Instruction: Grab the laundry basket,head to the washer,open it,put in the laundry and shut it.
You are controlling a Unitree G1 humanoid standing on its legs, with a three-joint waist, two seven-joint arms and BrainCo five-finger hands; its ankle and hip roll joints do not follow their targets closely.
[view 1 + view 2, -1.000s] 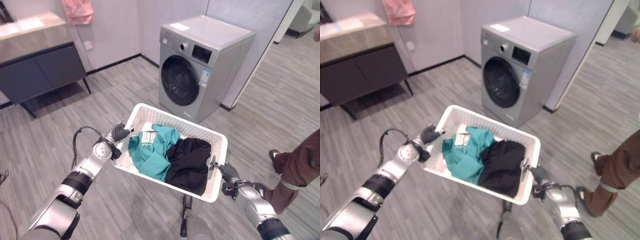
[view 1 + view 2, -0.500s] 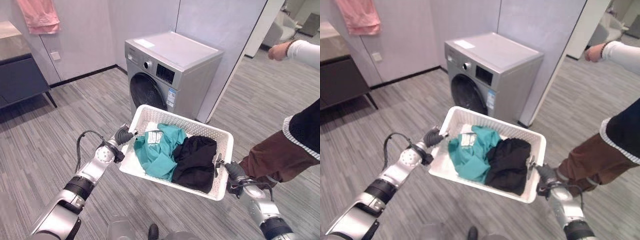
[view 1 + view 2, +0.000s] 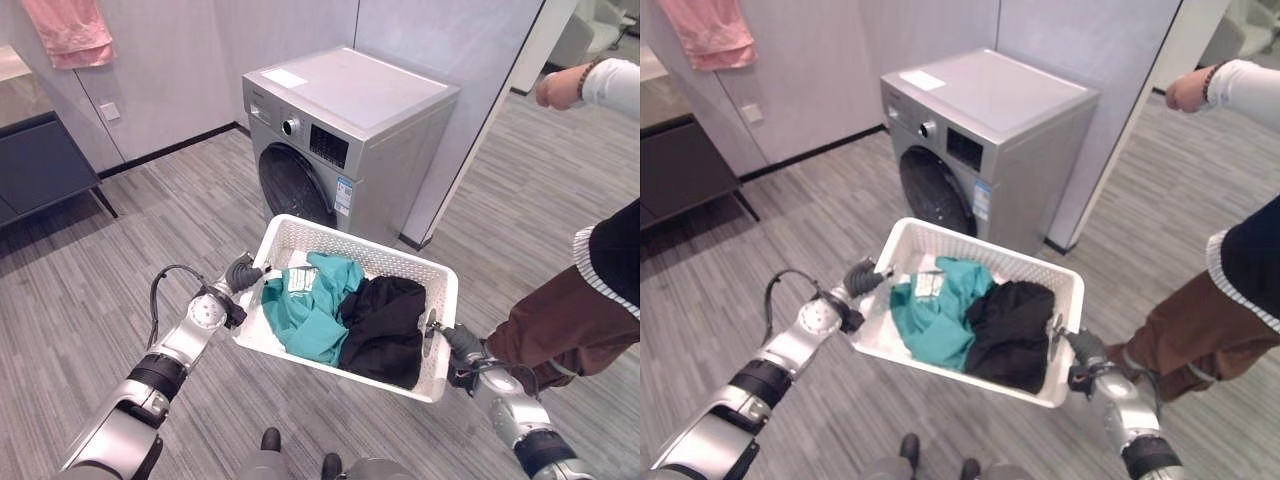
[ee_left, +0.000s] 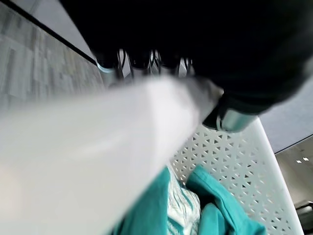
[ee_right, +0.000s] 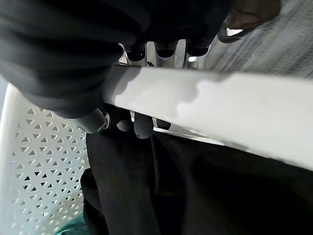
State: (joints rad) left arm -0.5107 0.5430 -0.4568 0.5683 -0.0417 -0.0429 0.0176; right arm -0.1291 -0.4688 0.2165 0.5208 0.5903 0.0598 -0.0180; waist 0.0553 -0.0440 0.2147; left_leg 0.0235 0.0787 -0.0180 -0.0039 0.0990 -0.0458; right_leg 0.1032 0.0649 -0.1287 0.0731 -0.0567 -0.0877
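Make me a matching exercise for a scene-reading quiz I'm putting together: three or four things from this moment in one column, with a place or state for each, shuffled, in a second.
Column one:
1. teal garment
2. black garment
3. washer door
4. pink cloth

Column two:
A. hanging on the wall
B. in the laundry basket, nearer the right hand
C. closed
D. in the basket, nearer the left hand

Pairs: 1-D, 2-B, 3-C, 4-A
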